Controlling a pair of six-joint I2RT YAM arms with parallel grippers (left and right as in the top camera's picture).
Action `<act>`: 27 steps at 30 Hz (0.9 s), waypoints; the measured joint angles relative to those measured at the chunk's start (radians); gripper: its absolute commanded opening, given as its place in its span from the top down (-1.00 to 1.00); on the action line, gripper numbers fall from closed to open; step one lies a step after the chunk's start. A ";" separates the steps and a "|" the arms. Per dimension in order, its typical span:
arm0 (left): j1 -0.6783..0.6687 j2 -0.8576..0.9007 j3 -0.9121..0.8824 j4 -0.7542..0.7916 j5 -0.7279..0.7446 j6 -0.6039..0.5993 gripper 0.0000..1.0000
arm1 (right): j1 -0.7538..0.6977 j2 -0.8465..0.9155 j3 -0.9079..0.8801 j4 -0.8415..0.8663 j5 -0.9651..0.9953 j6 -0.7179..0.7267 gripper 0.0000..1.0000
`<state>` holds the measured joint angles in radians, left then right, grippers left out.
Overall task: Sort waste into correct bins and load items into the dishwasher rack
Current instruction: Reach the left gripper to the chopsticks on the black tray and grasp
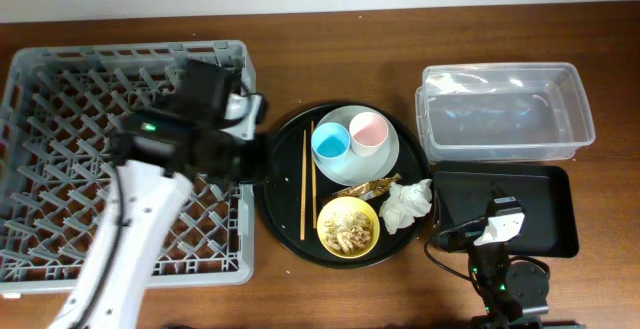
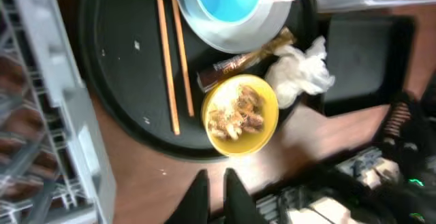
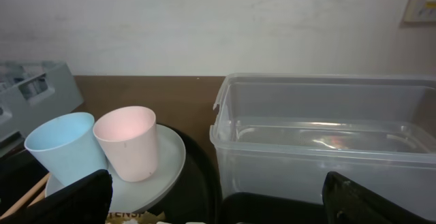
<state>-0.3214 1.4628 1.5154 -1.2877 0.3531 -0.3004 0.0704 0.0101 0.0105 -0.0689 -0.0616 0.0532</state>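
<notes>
Showing the table from overhead: one dishwasher rack (image 1: 60, 99) at the left, one large round black tray (image 1: 280, 209) in the middle, and two bins at the right. The bins are a clear plastic tub (image 1: 505, 109) at the far side and a shallow black rectangular tray (image 1: 545, 209) just in front of it.

All six items rest on the round tray:
- Two wooden chopsticks (image 1: 307, 179) lie side by side along its left part.
- One pale plate (image 1: 385, 159) carries two upright cups, a blue cup (image 1: 330, 144) and a pink cup (image 1: 368, 131), standing just beside each other.
- One yellow bowl (image 1: 348, 226) sits at the near edge.

There are three kinds of waste:
- Beige food scraps (image 1: 347, 234) lie inside the bowl.
- One gold foil wrapper (image 1: 370, 186) lies between the plate and the bowl.
- One crumpled white tissue (image 1: 406, 205) lies at the tray's right rim, beside the bowl.

The left gripper (image 2: 216, 197) hangs over the round tray's left rim. Its two fingers are drawn almost together, leaving only a slim gap, and they grip nothing. The right gripper (image 3: 218, 203) sits low over the black rectangular tray with its two fingers spread wide and nothing between them. It faces the tub and the cups.
</notes>
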 measured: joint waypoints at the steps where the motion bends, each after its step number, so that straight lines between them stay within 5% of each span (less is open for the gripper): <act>1: -0.051 0.005 -0.033 0.053 -0.050 -0.022 0.22 | 0.000 0.000 0.000 0.000 0.000 0.000 -0.97; 2: -0.117 0.023 -0.081 0.114 -0.105 -0.061 0.21 | 0.000 0.000 0.000 0.000 0.000 0.000 -0.97; 3: -0.171 0.053 -0.127 0.157 -0.149 -0.087 -0.41 | 0.000 0.000 0.000 0.000 0.000 0.000 -0.97; 4: -0.192 0.072 -0.150 0.185 -0.167 -0.097 -0.55 | 0.000 0.000 0.000 0.000 0.000 0.000 -0.97; 7: -0.229 0.162 -0.192 0.227 -0.205 -0.124 -0.55 | 0.000 0.000 0.000 0.000 0.000 0.000 -0.97; 16: -0.229 0.287 -0.196 0.309 -0.269 -0.136 0.23 | 0.000 0.000 0.000 0.000 0.000 0.000 -0.97; 17: -0.229 0.287 -0.196 0.315 -0.274 -0.138 0.47 | 0.000 0.000 0.000 0.000 0.000 0.000 -0.97; 20: -0.229 0.287 -0.197 0.327 -0.280 -0.140 0.65 | 0.000 0.000 0.000 0.000 0.000 0.000 -0.97; 22: -0.233 0.288 -0.197 0.328 -0.283 -0.140 0.99 | 0.000 0.000 0.000 0.000 0.000 0.000 -0.97; 26: -0.234 0.288 -0.197 0.332 -0.301 -0.151 0.99 | 0.000 0.000 0.000 0.000 0.000 0.000 -0.97; 27: -0.235 0.288 -0.197 0.333 -0.306 -0.163 0.81 | 0.000 0.000 0.000 0.000 0.000 -0.001 -0.97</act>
<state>-0.5568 1.7508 1.3182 -0.9546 0.0471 -0.4629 0.0704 0.0101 0.0105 -0.0689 -0.0616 0.0525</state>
